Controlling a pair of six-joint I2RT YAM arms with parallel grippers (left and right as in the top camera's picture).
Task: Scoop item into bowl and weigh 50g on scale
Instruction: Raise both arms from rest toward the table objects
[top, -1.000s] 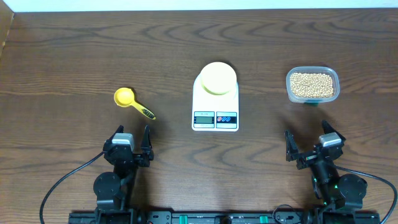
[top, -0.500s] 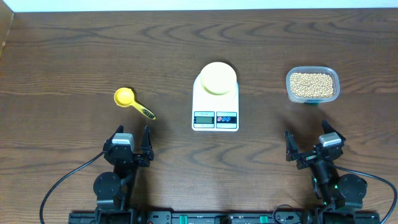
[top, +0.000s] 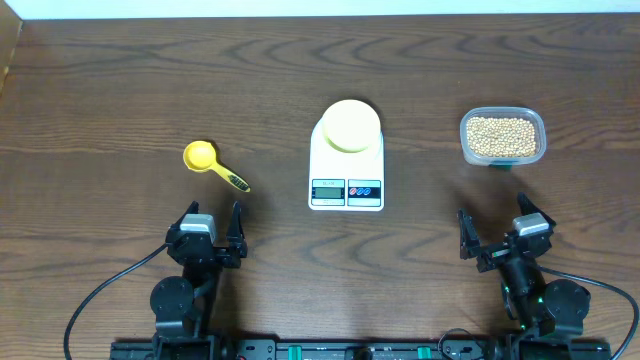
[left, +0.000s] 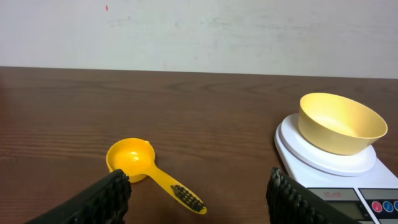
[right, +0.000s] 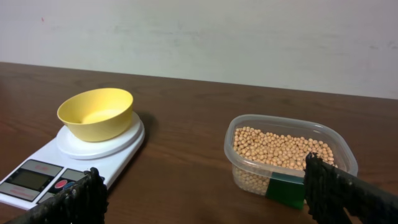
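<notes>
Right pincer (top: 493, 215), spread, sits well short of the beans (top: 502, 136).

Honestly, nothing's moved since a second ago, going by the overhead view. The small round pale-yellow bowl (top: 347, 126), flat white digital scale (top: 346, 172), yellow plastic scoop (top: 203, 157), clear plastic tub (top: 464, 137) with its tan beans (top: 502, 137), black left gripper (top: 214, 212) and right gripper (top: 495, 216) are all exactly where they were. There are no earlier wrist shots to compare.
</notes>
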